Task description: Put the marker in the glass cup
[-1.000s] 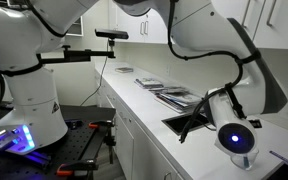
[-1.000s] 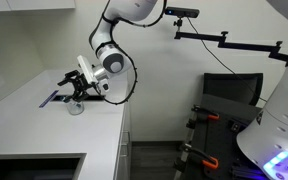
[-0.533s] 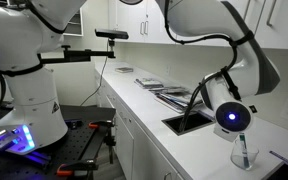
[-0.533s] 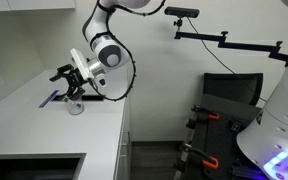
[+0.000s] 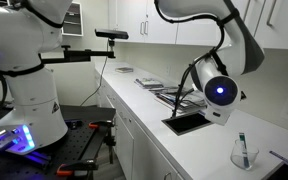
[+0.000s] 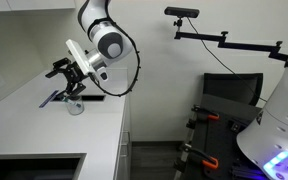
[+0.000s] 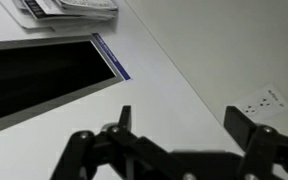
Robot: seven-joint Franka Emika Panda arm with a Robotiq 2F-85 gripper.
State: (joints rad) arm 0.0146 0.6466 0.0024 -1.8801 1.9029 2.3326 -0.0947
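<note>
The glass cup (image 5: 244, 155) stands on the white counter near its end, with the green marker (image 5: 242, 145) standing upright inside it. In an exterior view the cup (image 6: 75, 105) shows below the gripper, and I can make out the marker there. My gripper (image 5: 224, 110) (image 6: 64, 76) hangs in the air above the cup and a little to the side, apart from it. In the wrist view its two fingers (image 7: 184, 125) are spread wide with nothing between them. The cup and marker are out of the wrist view.
A black rectangular recess (image 5: 189, 122) (image 7: 39, 75) is set in the counter (image 6: 44, 135). Papers (image 5: 169, 95) (image 7: 69, 8) lie beyond it. A wall outlet (image 7: 259, 100) is on the wall beside the counter. A dark flat thing (image 6: 52, 98) lies next to the cup.
My gripper has risen from just over the cup and drawn away from it. The marker stays in the cup.
</note>
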